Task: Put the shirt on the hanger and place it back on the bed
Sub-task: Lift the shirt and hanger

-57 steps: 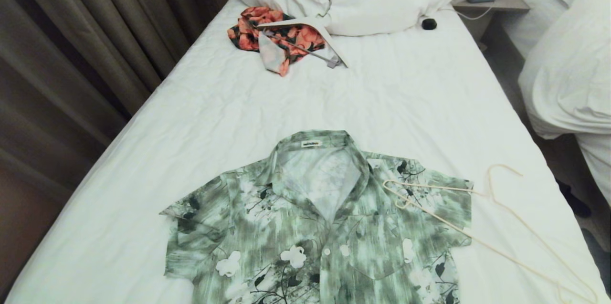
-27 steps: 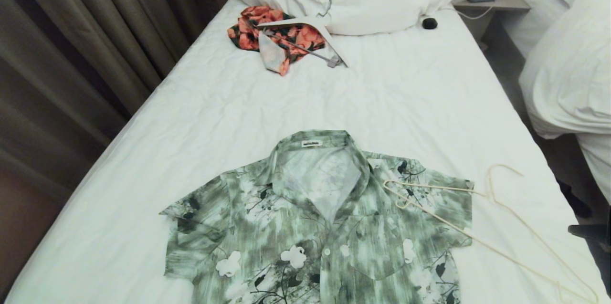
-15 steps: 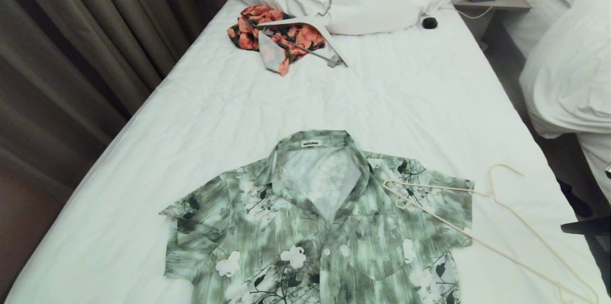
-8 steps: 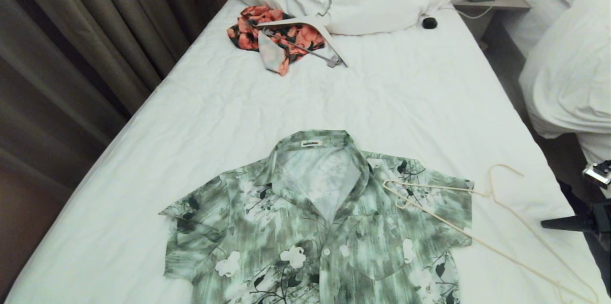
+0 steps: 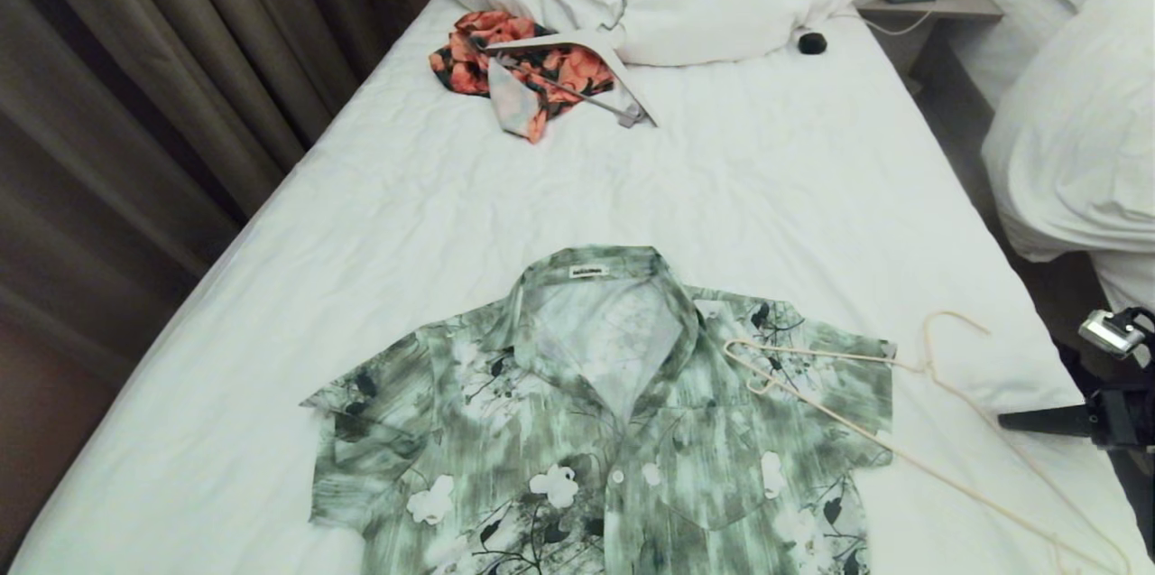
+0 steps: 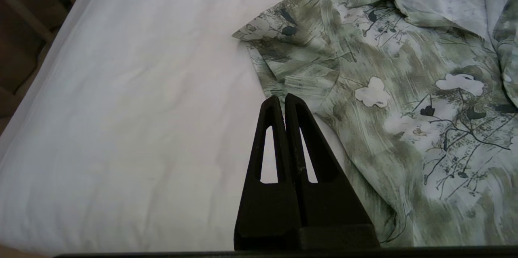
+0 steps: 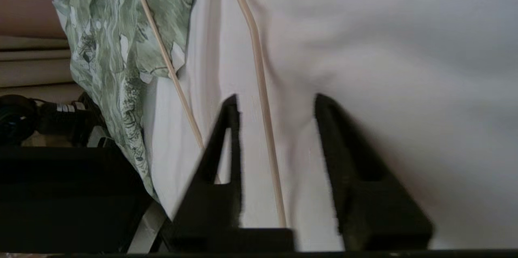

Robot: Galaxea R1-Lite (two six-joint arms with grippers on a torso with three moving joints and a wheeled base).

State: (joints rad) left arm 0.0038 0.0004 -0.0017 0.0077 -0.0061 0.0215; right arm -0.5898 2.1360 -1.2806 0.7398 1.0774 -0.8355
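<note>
Right wrist view shows the right gripper [image 7: 275,102] with its fingers spread apart, empty, poised over one thin cream arm of the hanger [image 7: 259,71] that runs between them on the bed [image 7: 384,39]. The hanger [image 5: 902,453] lies flat, hook toward the pillow end, one corner on the shirt [image 5: 595,431]. The left gripper [image 6: 283,102] is pressed closed beside the shirt's sleeve; the mottled green shirt lies flat, collar toward the pillow.

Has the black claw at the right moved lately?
Yes. The right gripper has come in from the picture's right edge toward the hanger, which lies unmoved on the bed.
</note>
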